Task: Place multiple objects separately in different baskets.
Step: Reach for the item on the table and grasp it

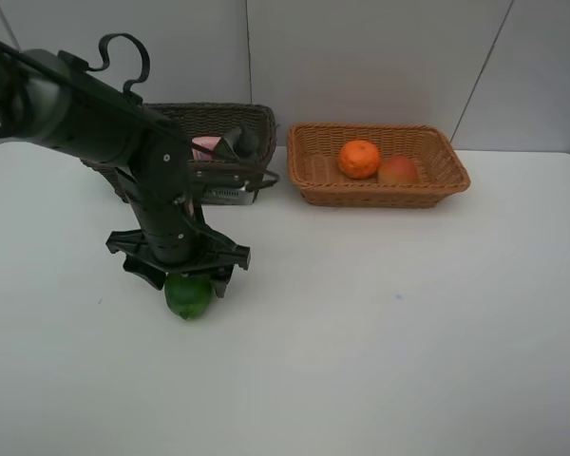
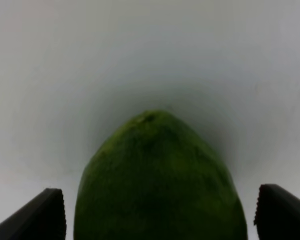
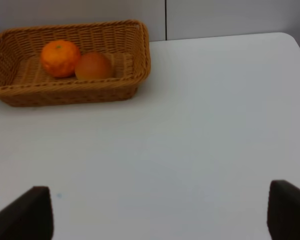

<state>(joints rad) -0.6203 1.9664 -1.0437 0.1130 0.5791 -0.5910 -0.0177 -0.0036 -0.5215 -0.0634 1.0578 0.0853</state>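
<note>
A: Two woven baskets at the back of the white table (image 1: 408, 342), what's leftmost?

B: Black left arm (image 1: 85, 114) comes in from the upper left, left gripper (image 1: 185, 285) pointing down over the round green lime (image 1: 189, 295). Wrist view: lime (image 2: 157, 185) sits between both black fingertips (image 2: 37, 217), a gap on each side. Fingers spread wide, not gripping; lime rests on the table.

A: Behind it?

B: Deep dark brown wicker basket (image 1: 242, 119), partly hidden by the arm. Something pink (image 1: 206, 144) and a dark object (image 1: 239, 141) poke up inside, too covered to name.

A: Next one over?

B: Shallow light orange-tan wicker basket (image 1: 309, 180), just beside the dark one, apart from it. Inside: round orange (image 1: 359, 159) on the left, reddish-orange fruit (image 1: 397, 170) touching it on the right. Right wrist view shows the same basket (image 3: 140, 55), orange (image 3: 60, 58) and fruit (image 3: 93, 66).

A: Right gripper?

B: Right gripper (image 3: 160, 210) shows only two dark fingertips (image 3: 27, 215), set wide, nothing between them, bare table below.
</note>
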